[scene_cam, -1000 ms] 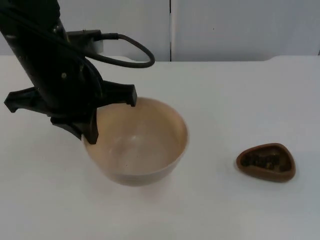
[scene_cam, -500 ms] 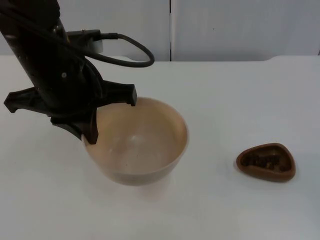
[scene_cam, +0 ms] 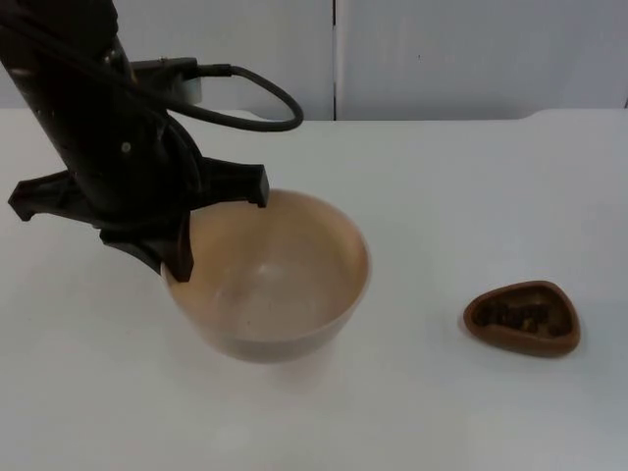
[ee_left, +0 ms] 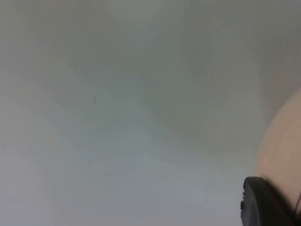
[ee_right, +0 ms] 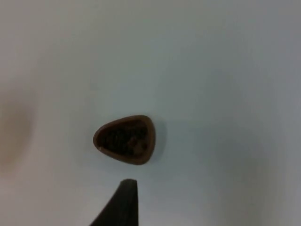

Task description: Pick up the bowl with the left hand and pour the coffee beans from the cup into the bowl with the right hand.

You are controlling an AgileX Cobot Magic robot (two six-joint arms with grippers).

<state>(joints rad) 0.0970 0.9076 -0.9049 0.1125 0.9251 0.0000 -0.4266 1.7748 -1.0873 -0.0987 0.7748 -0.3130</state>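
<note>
My left gripper (scene_cam: 175, 257) is clamped on the near-left rim of the wide, pale beige bowl (scene_cam: 270, 280), which still rests on the matte white table (scene_cam: 442, 196). The small brown rounded-triangle cup (scene_cam: 522, 317) of dark coffee beans (scene_cam: 518, 316) sits untouched well to the right. My right gripper (ee_right: 123, 200) is moving above it, wide open. Grasping and pouring remain. A grey partition wall (scene_cam: 471, 59) backs the table.
</note>
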